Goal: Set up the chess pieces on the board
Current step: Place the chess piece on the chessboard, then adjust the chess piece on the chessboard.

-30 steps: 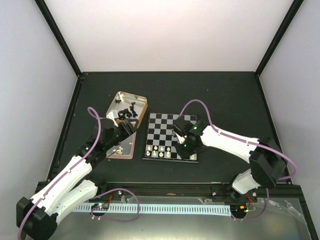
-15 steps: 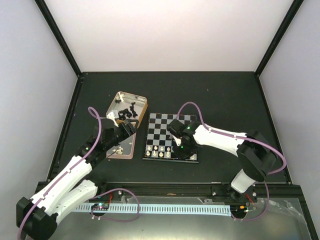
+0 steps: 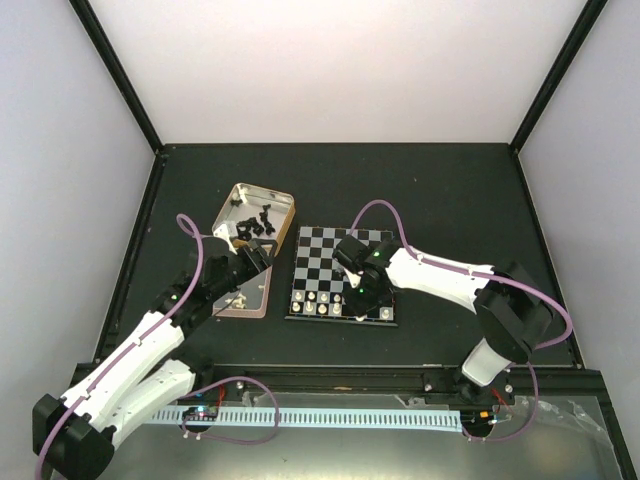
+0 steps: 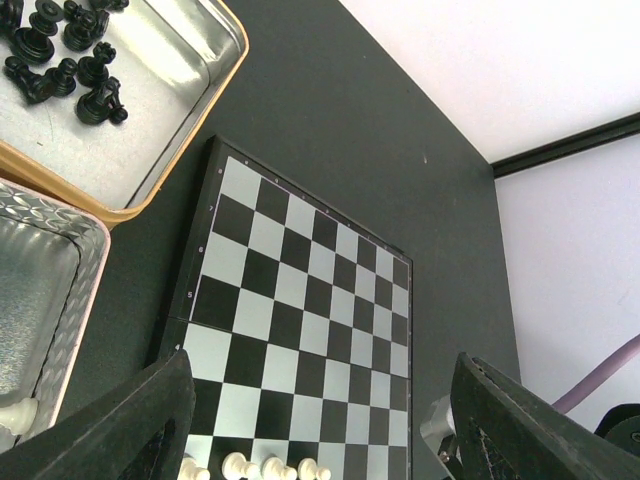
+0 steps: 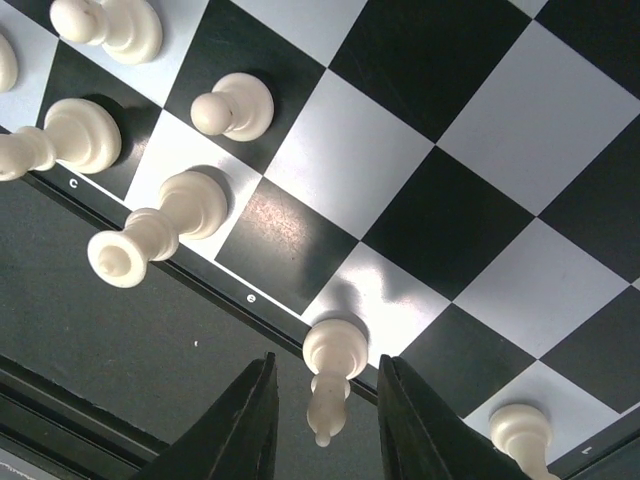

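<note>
Chess piece (image 5: pixel 335 350) on board (image 5: pixel 440 220) edge, between parted right jaws.

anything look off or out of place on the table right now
Nothing is spilled or broken. The black pieces lie in a jumble in the far tin, none visible on the board. Several white pieces sit in the near tin. The white pieces set on the board stand upright.

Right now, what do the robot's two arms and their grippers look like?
Both the left arm and the right arm have white tubular links with black joints. A purple cable loops along each. The fingers are black and matte. Small green lights glow near the right wrist.
</note>
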Controlling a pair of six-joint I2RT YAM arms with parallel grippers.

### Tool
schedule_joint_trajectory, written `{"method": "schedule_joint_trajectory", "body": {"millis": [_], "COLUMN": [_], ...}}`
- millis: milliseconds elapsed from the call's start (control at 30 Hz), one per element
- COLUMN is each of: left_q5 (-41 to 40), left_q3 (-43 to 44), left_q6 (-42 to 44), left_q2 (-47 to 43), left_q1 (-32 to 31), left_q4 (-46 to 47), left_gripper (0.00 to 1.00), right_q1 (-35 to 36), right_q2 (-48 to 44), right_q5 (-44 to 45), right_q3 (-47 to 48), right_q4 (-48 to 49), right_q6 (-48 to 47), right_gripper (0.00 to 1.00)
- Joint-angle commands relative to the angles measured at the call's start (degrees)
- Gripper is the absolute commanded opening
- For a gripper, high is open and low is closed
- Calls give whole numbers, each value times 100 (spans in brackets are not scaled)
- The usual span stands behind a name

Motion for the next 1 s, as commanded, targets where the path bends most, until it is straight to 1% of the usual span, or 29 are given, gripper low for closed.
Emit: {"method": "schedule_joint_trajectory", "body": {"millis": [0, 167, 433, 533, 667, 867, 967], "left_q5": [-68, -68, -61, -61, -61, -70, -70], "left_q3": [216, 216, 209, 216, 216, 224, 229], "left_q6": [112, 125, 119, 111, 121, 147, 147], "left_q2": [31, 53, 72, 88, 97, 119, 119], "left_q1": [49, 45, 44, 48, 44, 52, 52], "left_q4": [-89, -117, -132, -136, -129, -136, -136], "left_gripper": [72, 72, 72, 72, 72, 72, 72], "right_q1": [52, 76, 128, 140, 154, 157, 150], "right_q2": [-101, -48, -15, 18, 20, -123, -88], "right_q5": [109, 124, 184, 233, 428, 824, 825], "right_q3": [13, -17, -67, -82, -88, -20, -25], "right_q4": [91, 74, 7, 7, 43, 180, 216], "right_q6": [51, 26, -4, -9, 37, 193, 204], "right_gripper": [28, 25, 24, 19, 8, 4, 4]}}
